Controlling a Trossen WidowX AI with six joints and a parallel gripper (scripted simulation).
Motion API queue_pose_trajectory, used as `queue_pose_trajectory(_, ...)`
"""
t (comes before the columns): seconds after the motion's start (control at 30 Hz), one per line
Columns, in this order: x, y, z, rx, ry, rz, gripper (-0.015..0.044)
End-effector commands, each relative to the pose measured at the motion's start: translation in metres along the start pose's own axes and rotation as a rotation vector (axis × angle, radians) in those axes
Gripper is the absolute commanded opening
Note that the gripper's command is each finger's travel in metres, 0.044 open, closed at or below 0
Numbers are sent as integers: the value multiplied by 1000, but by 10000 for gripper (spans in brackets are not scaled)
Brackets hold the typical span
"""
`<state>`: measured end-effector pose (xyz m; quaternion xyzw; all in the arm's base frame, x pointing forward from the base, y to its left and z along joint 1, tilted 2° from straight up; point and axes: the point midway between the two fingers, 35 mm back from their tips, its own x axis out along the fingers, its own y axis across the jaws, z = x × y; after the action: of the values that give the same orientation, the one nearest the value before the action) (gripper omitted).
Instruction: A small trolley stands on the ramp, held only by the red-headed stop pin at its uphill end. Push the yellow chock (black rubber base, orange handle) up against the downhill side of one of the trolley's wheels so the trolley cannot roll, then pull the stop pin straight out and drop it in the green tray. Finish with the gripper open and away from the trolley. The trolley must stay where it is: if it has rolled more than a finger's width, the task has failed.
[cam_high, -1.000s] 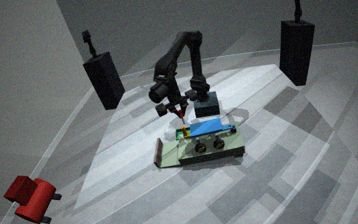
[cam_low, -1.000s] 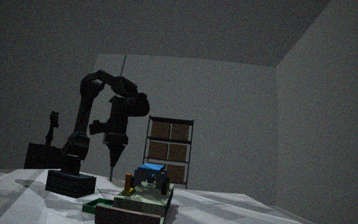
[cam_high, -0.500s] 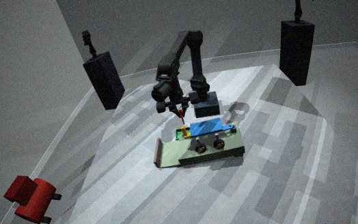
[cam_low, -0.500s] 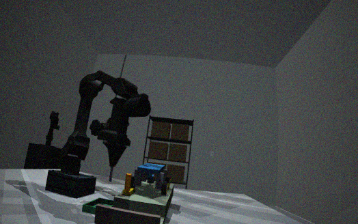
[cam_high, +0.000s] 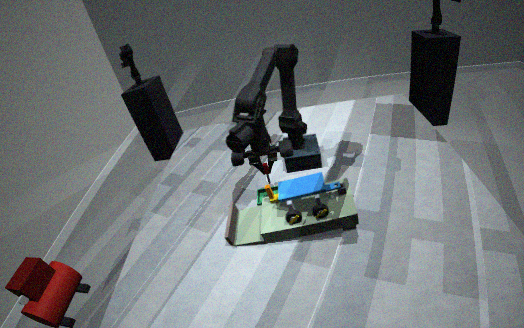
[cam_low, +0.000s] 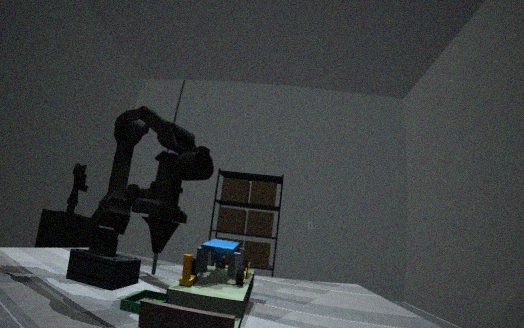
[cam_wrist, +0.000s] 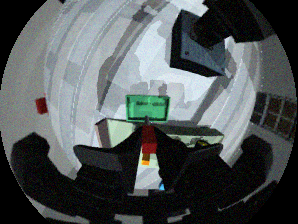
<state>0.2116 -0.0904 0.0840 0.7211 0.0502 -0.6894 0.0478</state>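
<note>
My gripper (cam_high: 266, 169) (cam_low: 157, 251) (cam_wrist: 147, 129) is shut on the red-headed stop pin (cam_high: 268, 177) (cam_low: 154, 264) (cam_wrist: 148, 142), whose shaft points down. The pin is in the air close to the green tray (cam_high: 259, 198) (cam_low: 131, 302) (cam_wrist: 135, 111), which lies beside the ramp (cam_high: 248, 225) (cam_low: 215, 288) (cam_wrist: 116, 131). The trolley (cam_high: 302, 186) (cam_low: 221, 244) with its blue top stands upright on the ramp. The yellow chock (cam_high: 270, 193) (cam_low: 187, 268) (cam_wrist: 145, 161), orange handle up, stands at its downhill end by the far-side wheel; contact is hard to tell.
A brown end board (cam_high: 231, 223) (cam_low: 185, 312) stands at the ramp's low end. The arm's dark base block (cam_high: 303, 154) (cam_low: 103, 270) (cam_wrist: 196, 47) is behind the tray and ramp. A red cylinder (cam_high: 55, 292) and two black pedestals (cam_high: 152, 117) (cam_high: 434, 77) are farther away.
</note>
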Motion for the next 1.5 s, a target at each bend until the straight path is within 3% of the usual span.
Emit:
queue_pose_trajectory(0.0,8,0,1,4,-7,52,0)
queue_pose_trajectory(0.23,29,8,0,5,-1,150,0)
queue_pose_trajectory(0.77,65,26,2,5,-1,156,0)
queue_pose_trajectory(1.0,65,23,1,5,-1,156,184)
queue_pose_trajectory(1.47,67,13,0,5,-1,155,190)
